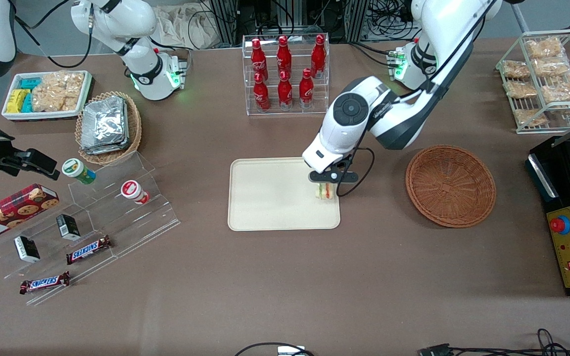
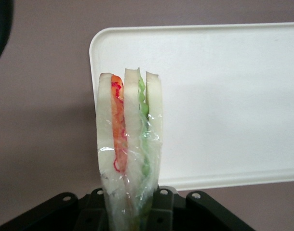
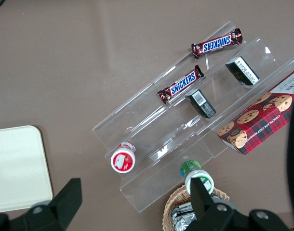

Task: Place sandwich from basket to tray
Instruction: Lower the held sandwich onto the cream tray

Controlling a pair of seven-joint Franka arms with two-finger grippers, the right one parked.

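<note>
The sandwich (image 1: 324,191), a clear-wrapped wedge of white bread with orange-red and green filling (image 2: 130,139), is held in my left gripper (image 1: 325,187), which is shut on it. Gripper and sandwich hang over the edge of the cream tray (image 1: 270,198) that faces the basket. In the left wrist view the tray (image 2: 224,106) lies under and beside the sandwich. The round brown wicker basket (image 1: 451,185) lies on the table toward the working arm's end, with nothing in it.
A clear rack of red bottles (image 1: 285,74) stands farther from the front camera than the tray. Toward the parked arm's end are a lighter wicker basket with foil packets (image 1: 107,127), a white bin of snacks (image 1: 47,94) and an acrylic step stand (image 1: 92,222). A black control box (image 1: 569,217) sits past the brown basket.
</note>
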